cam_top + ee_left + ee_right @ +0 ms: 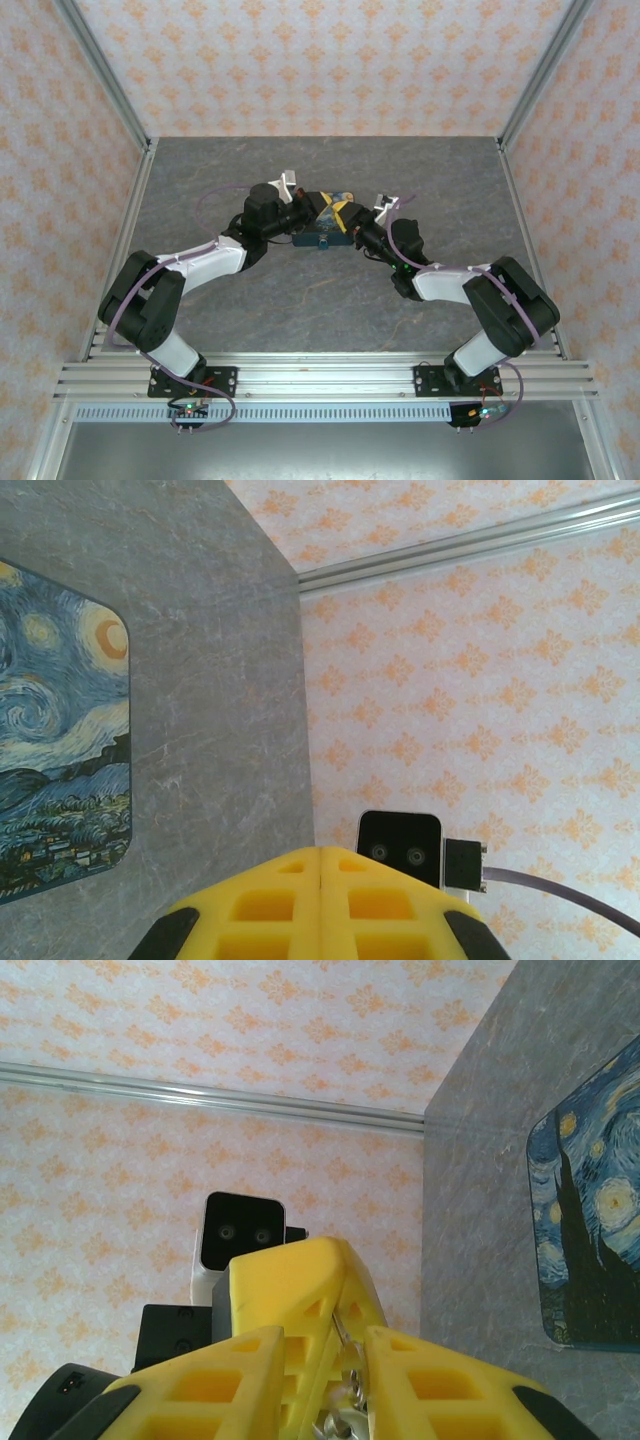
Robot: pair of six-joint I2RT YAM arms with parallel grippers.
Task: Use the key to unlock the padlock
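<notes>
Grey stone-look table top (320, 310): mid grey with faint paler veining.

Rectangular printed box (55, 730): deep blue swirls, yellow-orange discs, dark green and blue patches along one end.

Wallpapered walls (320, 60): cream-pink ground with a repeating orange floral motif.

Aluminium frame rails (320, 375): silver.

Left gripper (320, 852): fingers (265, 905) bright yellow, black at the outer corners.

Right gripper (335, 1335): fingers (240, 1380) the same yellow, black corners. The silver metal part (340, 1415) between them is shiny and unpainted.

Left arm (190, 265) and right arm (480, 290): black joints, white link covers. Thin cables (215, 190): purple.

Boxy wrist camera housing (225, 1235): white shell, black face.
</notes>
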